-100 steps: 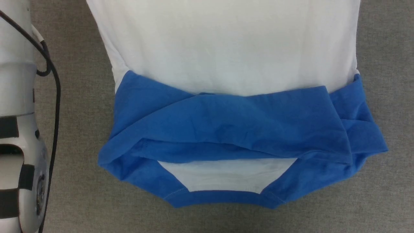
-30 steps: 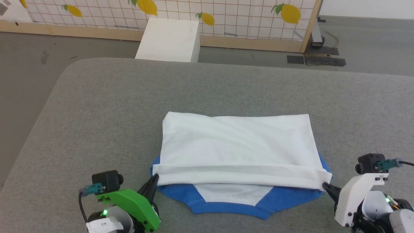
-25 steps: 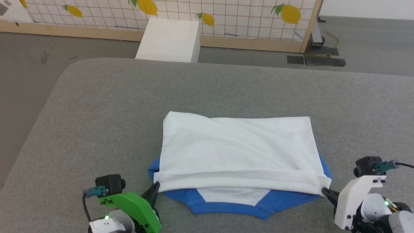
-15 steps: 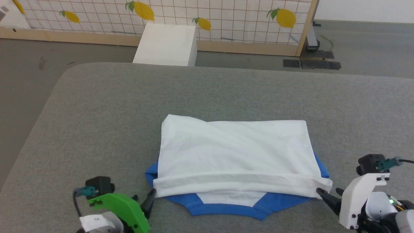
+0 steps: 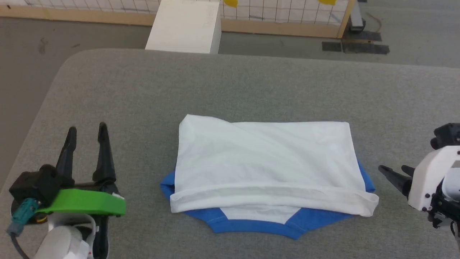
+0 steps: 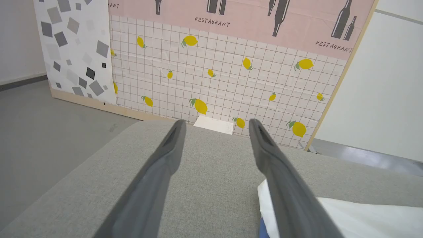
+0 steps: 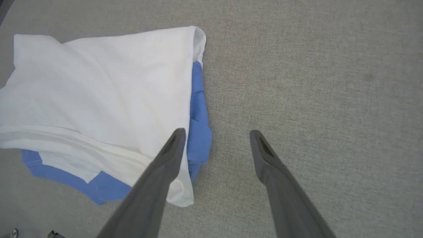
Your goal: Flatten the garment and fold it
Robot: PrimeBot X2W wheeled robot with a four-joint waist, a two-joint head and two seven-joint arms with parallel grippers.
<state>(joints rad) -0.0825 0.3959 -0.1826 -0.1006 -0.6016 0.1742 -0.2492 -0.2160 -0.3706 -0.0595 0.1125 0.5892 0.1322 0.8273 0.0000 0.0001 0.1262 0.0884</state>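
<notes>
The garment (image 5: 266,162) lies folded on the grey table (image 5: 143,93), its white body doubled over toward me, with blue sleeves and collar band peeking out along the near edge. My left gripper (image 5: 87,130) stands open to the left of it, fingers pointing away, nothing between them. At the far right my right gripper (image 5: 392,169) is open, tips aimed at the shirt's right edge with a gap between. The left wrist view catches the garment (image 6: 347,215) at lower right of my left gripper (image 6: 216,123). In the right wrist view the garment (image 7: 99,96) lies left of my open right gripper (image 7: 216,134).
A white box (image 5: 185,25) stands on the floor beyond the table's far edge, in front of a lemon-patterned screen (image 6: 231,79) with a wooden base. The table's rounded left corner (image 5: 72,59) falls off to grey floor. Bare cloth surrounds the shirt on all sides.
Both grippers opened and let go of the white hem's corners, then drew back from the garment, the left one swinging out to the left. The head camera tilted down.
</notes>
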